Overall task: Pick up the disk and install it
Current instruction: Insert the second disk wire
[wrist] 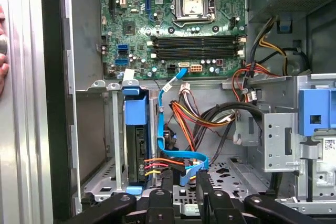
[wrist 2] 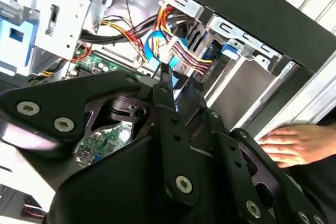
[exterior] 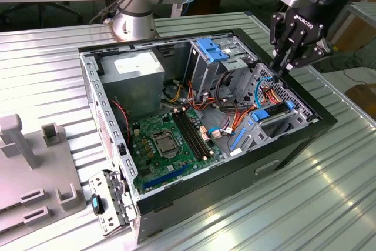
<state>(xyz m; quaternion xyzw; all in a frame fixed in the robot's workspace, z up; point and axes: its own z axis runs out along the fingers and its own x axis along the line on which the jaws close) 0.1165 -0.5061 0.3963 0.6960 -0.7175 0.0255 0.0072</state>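
Observation:
The disk (wrist: pixel 135 141), a dark drive in a bright blue carrier, sits on edge in the bay of the open computer case (exterior: pixel 294 145), with red, orange and yellow wires running to it. In the exterior view the disk (exterior: pixel 274 114) lies in the bay at the case's right side. My gripper (exterior: pixel 281 66) hangs above the case's rear right corner, apart from the disk. In both wrist views my gripper (wrist: pixel 184 192) (wrist 2: pixel 178 80) is open by a narrow gap with nothing between its fingers.
A blue data cable (wrist: pixel 167 129) and wire bundles (wrist: pixel 210 121) run beside the bay. The motherboard (exterior: pixel 170 139) lies on the case floor, with a blue-topped drive cage (exterior: pixel 212 51) behind it. A person's hand (wrist 2: pixel 294 142) rests on the table by the case. A grey fixture (exterior: pixel 35 174) stands at the exterior view's left.

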